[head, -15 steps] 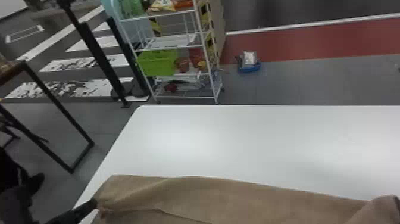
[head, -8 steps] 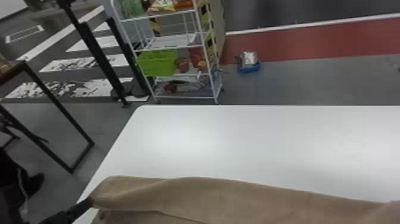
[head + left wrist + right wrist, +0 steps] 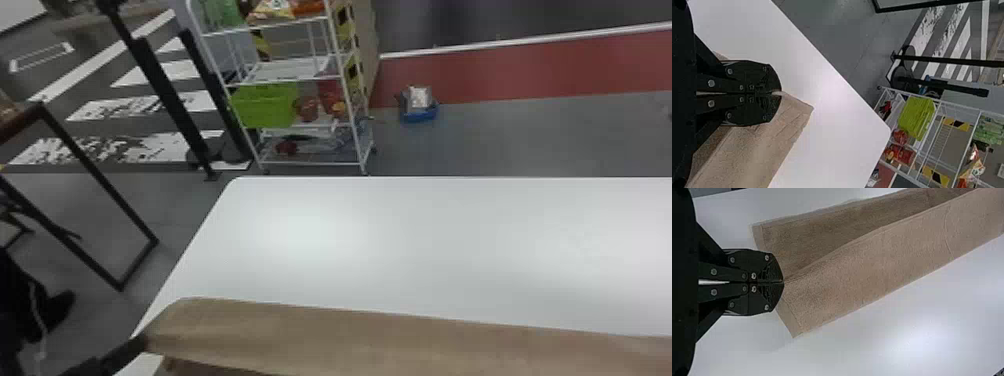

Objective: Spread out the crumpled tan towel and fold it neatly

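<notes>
My left gripper [image 3: 137,342] is at the table's left side in the head view, at the left end of the tan towel [image 3: 350,332], which stretches as a long band to the right edge. In the left wrist view my left gripper [image 3: 779,93] is shut on the towel [image 3: 762,145] near a corner. In the right wrist view my right gripper [image 3: 782,282] is shut on the other end of the towel [image 3: 875,270], where a lighter upper layer overlaps a darker part. The towel's far end lies beyond the right wrist view's edge.
The white table [image 3: 400,240] extends beyond the towel. Behind it stand a white shelf cart [image 3: 310,162] with a green basket [image 3: 265,105] and a small blue tray [image 3: 419,116] on the floor. A dark metal frame [image 3: 100,175] stands at the left.
The towel's right part is drawn straighter, and the raised fold at its right end has left the head view. The middle bulge has flattened. My left gripper has shifted slightly left.
</notes>
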